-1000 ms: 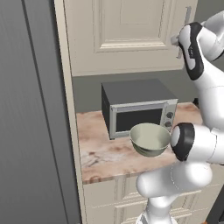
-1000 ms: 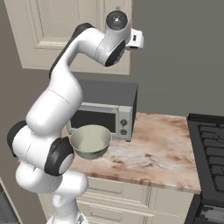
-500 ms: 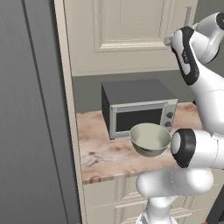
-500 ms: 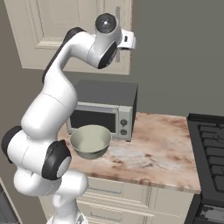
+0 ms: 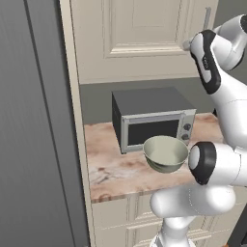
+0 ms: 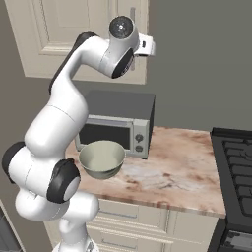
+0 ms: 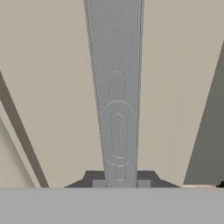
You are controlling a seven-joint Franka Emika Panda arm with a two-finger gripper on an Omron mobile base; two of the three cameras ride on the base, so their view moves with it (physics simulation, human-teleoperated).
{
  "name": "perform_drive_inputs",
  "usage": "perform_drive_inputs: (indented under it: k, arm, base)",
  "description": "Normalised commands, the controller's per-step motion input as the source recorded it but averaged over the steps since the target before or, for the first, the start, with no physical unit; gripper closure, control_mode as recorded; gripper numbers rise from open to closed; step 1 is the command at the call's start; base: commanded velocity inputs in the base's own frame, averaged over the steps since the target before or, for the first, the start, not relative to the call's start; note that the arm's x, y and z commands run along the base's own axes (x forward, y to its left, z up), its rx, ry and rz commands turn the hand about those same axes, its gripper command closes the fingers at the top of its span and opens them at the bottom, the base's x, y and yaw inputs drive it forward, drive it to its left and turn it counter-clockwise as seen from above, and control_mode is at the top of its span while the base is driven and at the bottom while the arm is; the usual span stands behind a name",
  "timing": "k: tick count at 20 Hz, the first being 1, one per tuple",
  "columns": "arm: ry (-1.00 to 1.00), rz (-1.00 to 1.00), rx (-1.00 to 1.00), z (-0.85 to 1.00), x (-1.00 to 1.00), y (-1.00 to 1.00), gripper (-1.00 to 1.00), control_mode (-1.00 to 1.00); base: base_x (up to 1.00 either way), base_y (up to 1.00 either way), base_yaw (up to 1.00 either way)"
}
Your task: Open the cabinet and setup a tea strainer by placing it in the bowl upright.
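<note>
In the left base view, your tall cream-beige wall cabinet is shut, its slim silver bar handle at one o'clock, and the white arm's wrist is raised right beside that handle; the round pale grey-green ceramic bowl sits on the marbled table just in front of the dark grey microwave. In the right base view the hand reaches toward the handle at twelve o'clock, with the bowl at seven o'clock below the elbow. In the hand view the handle runs down the centre, very near. You cannot tell whether the gripper is spread or closed, as its tips are hidden. If you close off-centre, the bar could slip out; pulling along the wrong arc could jam the door, and the elbow might sweep the bowl.
</note>
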Motion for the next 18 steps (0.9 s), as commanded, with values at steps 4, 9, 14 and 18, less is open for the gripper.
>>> perform_drive_inputs:
  k: [4,9,14,18]
  arm:
    - [0.0,0.0,-0.03,0.13,-0.09,0.06,1.0,-1.0]
    - [0.0,-0.01,-0.07,0.25,-0.21,0.2,1.0,-1.0]
    - [0.0,-0.07,-0.01,0.04,-0.48,0.03,1.0,-1.0]
    - [0.03,-0.08,0.0,0.1,-0.5,0.0,1.0,-1.0]
  base:
    - [0.0,0.0,0.0]
    - [0.0,0.0,0.0]
    - [0.0,0.0,0.0]
    - [0.0,0.0,0.0]
